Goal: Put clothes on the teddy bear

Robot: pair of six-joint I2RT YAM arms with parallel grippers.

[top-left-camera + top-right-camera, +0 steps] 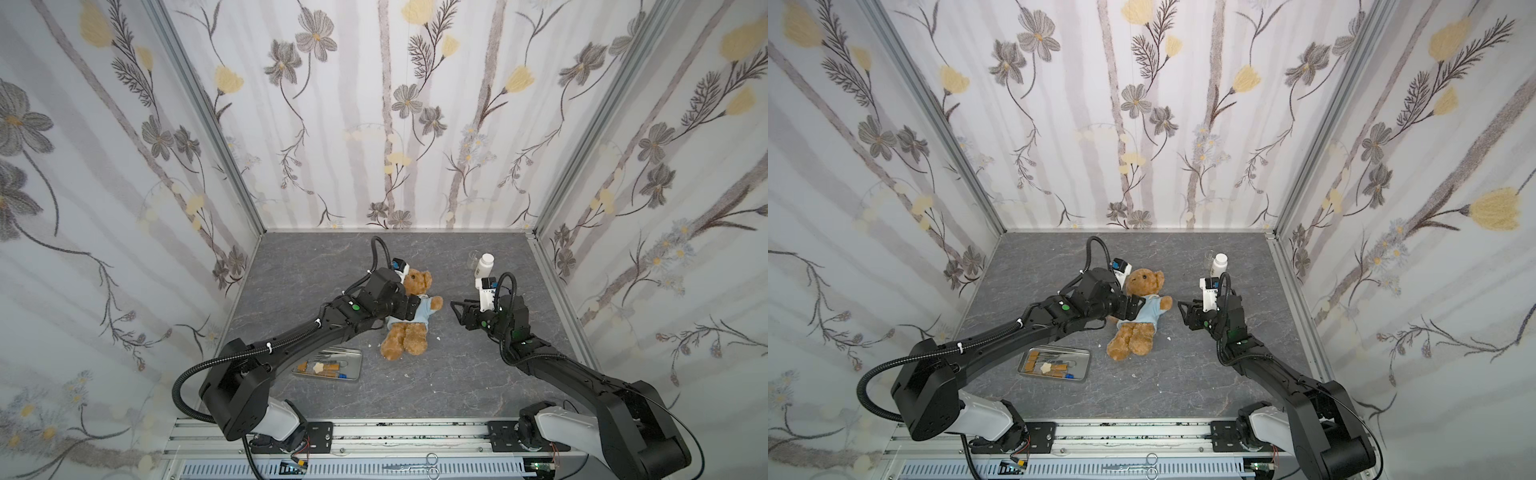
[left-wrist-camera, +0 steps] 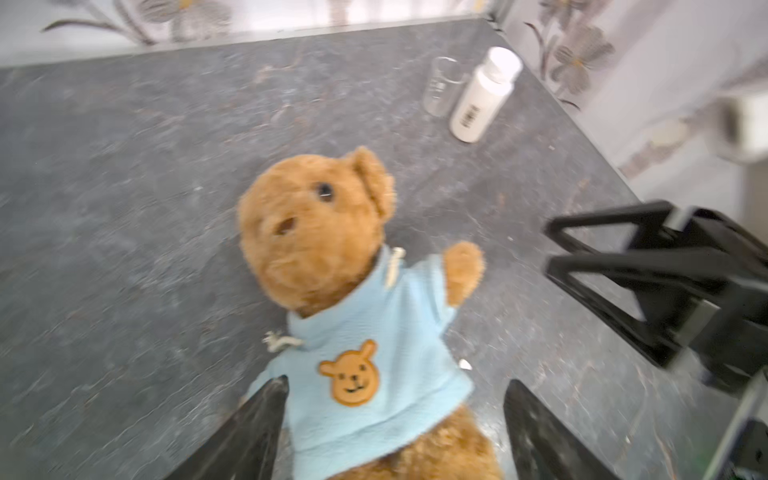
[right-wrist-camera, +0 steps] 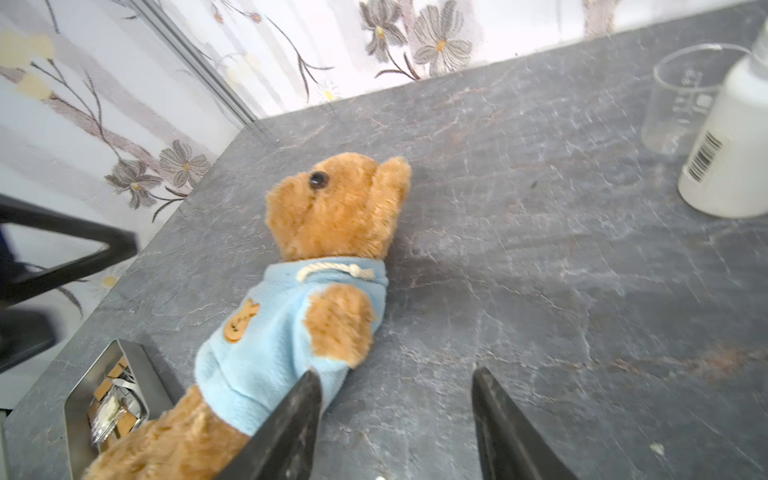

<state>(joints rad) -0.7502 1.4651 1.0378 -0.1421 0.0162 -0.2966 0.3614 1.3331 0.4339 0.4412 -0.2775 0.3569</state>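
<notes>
golden-brown curly plush teddy bear (image 1: 417, 284) lies face-up mid-frame on the grey marbled tabletop (image 1: 457, 374), head toward the top edge, light blue fleece shirt (image 2: 395, 324) on. left jaws gape open astride its waist, nearest. right jaws open, empty, apart at frame right.

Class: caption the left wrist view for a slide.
Teddy bear wearing a blue shirt, framed by the open left gripper.

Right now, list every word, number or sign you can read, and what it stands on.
No text can be read.
White bottle: barcode and print, too blurred.
Glass beaker: faint scale marks, illegible.
Light blue shirt: bear-face emblem only, no words.
</notes>
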